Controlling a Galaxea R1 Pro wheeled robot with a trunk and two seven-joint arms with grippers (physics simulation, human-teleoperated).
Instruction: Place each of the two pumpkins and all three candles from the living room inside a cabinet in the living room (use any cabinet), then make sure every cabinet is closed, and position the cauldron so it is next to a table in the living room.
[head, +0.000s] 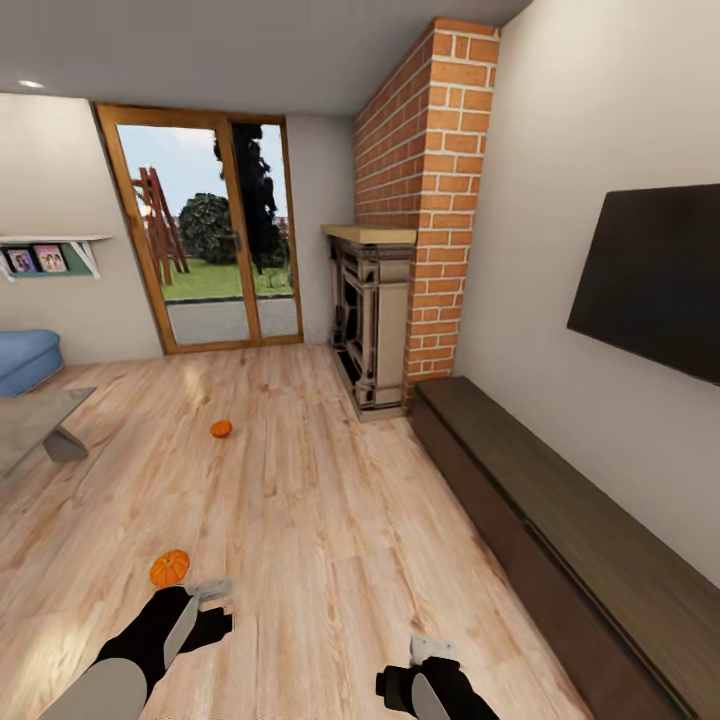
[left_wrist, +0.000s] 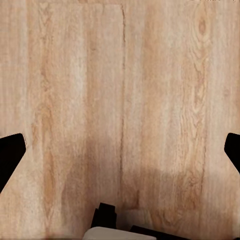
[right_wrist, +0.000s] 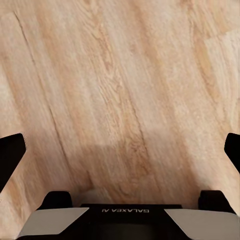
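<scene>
A pumpkin (head: 169, 567) lies on the floor (head: 330, 520) just ahead of the left gripper (head: 205, 590); a second pumpkin (head: 221, 428) sits farther off. The cabinet (head: 560, 520), along the right wall, looks closed. Judged step: fetching; next, reach down. Both wrist views show fingers (left_wrist: 11, 152) spread over bare boards; right gripper (right_wrist: 120, 150) empty.

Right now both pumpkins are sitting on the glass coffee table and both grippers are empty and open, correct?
Not quite. In the head view both pumpkins lie on the wood floor, not on the table: the near pumpkin just ahead of the left gripper, the far pumpkin further toward the glass door. The rest holds: the wrist views show the left gripper and the right gripper open over bare floor.
</scene>
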